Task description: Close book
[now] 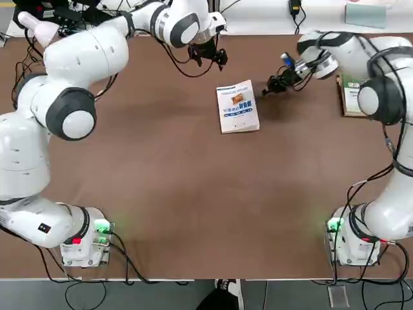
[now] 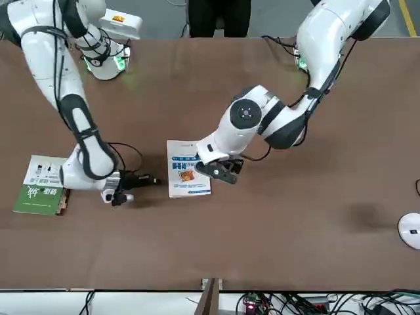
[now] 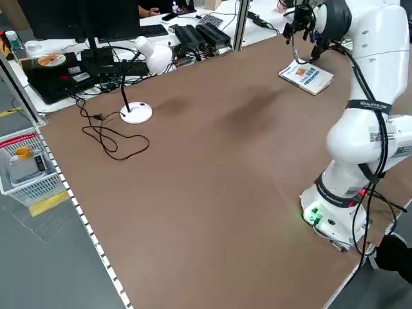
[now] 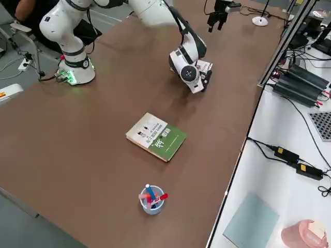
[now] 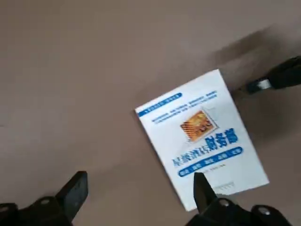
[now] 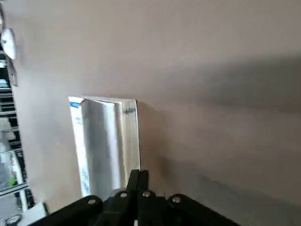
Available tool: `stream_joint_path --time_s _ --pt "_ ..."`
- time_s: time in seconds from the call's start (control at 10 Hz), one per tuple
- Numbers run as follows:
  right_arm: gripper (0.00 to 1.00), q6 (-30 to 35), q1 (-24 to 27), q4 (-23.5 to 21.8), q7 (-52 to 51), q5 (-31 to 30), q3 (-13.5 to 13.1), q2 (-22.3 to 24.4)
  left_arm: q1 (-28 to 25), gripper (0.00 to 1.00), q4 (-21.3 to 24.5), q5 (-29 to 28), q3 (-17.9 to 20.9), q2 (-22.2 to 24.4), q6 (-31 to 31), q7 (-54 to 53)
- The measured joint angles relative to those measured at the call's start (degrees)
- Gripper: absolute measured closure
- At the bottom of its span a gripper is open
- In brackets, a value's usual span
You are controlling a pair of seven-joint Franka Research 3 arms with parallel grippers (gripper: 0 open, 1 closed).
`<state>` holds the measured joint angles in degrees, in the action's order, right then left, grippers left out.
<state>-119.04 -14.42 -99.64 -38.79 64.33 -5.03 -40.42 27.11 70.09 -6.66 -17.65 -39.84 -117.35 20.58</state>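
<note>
A glossy white paper cover tops the book (image 1: 237, 106), lying on the matt brown table (image 1: 193, 194) beneath smooth white plastic arm shells (image 1: 84, 51).

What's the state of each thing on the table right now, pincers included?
white book: closed, flat, cover up
green book: closed, flat
left pincer: open, empty, above the table beside the white book
right pincer: shut, empty, low beside the white book
pen cup: upright, holding pens
</note>
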Motion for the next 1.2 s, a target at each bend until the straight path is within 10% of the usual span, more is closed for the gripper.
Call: stream_joint_path --time_s 0.5,1.2 --pt "0.96 8.7 1.4 1.2 0.1 -8.3 -6.3 3.9 -3.2 0.00 0.0 -2.3 0.3 4.0 2.7 -0.2" --pt "0.29 5.8 1.2 6.2 0.2 -24.8 -10.1 4.8 -10.1 0.00 0.0 -2.7 0.3 10.1 10.9 -0.7"
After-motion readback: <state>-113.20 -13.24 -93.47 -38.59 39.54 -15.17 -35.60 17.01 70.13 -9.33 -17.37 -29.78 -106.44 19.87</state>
